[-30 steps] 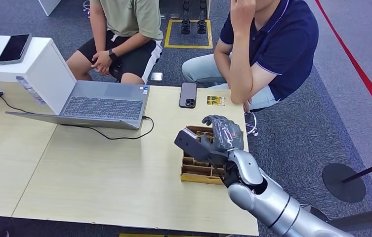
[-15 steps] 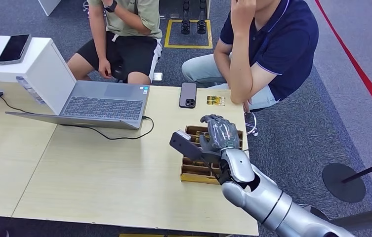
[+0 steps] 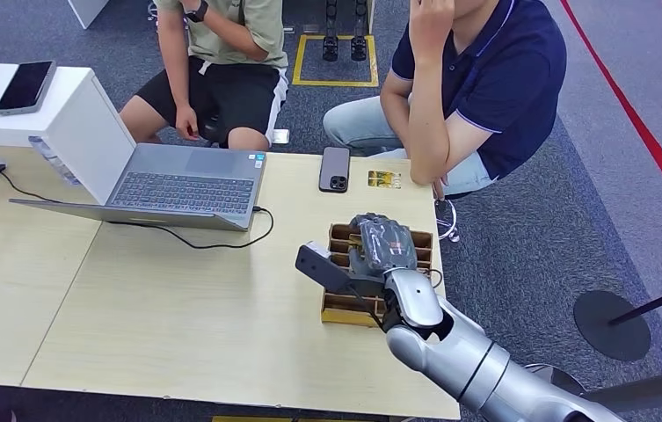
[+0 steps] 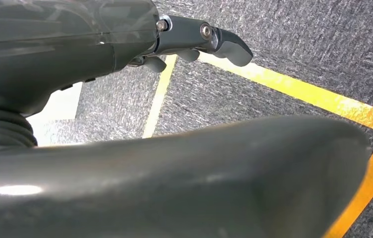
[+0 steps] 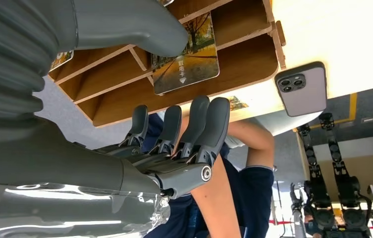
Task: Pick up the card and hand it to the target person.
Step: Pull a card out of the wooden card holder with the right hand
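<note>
A card [image 5: 186, 62] printed with an autumn tree stands in a slot of the wooden box [image 5: 243, 59]. My right hand [image 3: 384, 246] hovers over that box [image 3: 345, 308] near the table's right edge, fingers [image 5: 194, 119] spread and holding nothing. Its thumb [image 5: 134, 25] lies close beside the card; I cannot tell whether it touches. Across the table sits a person in a navy shirt [image 3: 485, 79], with a person in a green shirt [image 3: 221, 35] beside them. My left hand [image 4: 75, 49] hangs over the carpet, holding nothing.
A dark phone [image 3: 335, 168] and a small yellow card [image 3: 383, 178] lie at the far table edge. An open laptop [image 3: 186, 185] with its cable sits to the left, beside a white box [image 3: 90, 132] carrying another phone [image 3: 25, 85].
My right hand has moved left and lower over the wooden box. The person in green has lifted one arm out of their lap.
</note>
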Available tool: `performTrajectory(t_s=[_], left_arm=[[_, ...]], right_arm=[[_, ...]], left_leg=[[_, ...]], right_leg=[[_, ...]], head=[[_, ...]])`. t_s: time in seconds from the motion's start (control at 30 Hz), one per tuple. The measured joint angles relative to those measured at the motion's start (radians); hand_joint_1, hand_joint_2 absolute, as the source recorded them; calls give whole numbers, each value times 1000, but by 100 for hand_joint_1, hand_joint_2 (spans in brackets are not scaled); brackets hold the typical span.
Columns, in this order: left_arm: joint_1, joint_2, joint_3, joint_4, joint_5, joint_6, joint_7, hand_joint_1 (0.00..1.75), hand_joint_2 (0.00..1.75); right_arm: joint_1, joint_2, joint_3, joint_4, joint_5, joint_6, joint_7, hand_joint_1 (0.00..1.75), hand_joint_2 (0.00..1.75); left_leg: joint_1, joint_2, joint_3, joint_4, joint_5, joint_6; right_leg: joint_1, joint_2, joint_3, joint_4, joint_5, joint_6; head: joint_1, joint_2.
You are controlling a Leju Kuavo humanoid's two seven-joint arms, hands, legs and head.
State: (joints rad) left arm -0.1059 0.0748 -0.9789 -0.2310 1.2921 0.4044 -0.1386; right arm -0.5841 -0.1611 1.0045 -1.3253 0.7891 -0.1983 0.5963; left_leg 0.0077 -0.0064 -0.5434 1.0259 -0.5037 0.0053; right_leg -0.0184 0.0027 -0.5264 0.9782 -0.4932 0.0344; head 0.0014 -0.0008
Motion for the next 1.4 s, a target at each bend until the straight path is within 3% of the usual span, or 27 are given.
performTrajectory(t_s=[0.67, 0.97, 1.4], left_arm=[[0, 0, 0, 0, 0, 0, 1, 0, 0], [0, 0, 0, 0, 0, 0, 1, 0, 0], [1, 0, 0, 0, 3, 5, 12, 0, 0]], right_arm=[[-2, 19, 8, 49, -7, 1, -7, 82, 175], [-6, 21, 9, 58, -7, 1, -8, 72, 175], [-9, 27, 8, 67, -16, 18, 4, 83, 175]], left_leg=[[0, 0, 0, 0, 0, 0], [0, 0, 0, 0, 0, 0], [0, 0, 1, 0, 0, 0]], right_leg=[[0, 0, 0, 0, 0, 0], [0, 0, 0, 0, 0, 0], [0, 0, 0, 0, 0, 0]], head=[[0, 0], [0, 0], [0, 0]])
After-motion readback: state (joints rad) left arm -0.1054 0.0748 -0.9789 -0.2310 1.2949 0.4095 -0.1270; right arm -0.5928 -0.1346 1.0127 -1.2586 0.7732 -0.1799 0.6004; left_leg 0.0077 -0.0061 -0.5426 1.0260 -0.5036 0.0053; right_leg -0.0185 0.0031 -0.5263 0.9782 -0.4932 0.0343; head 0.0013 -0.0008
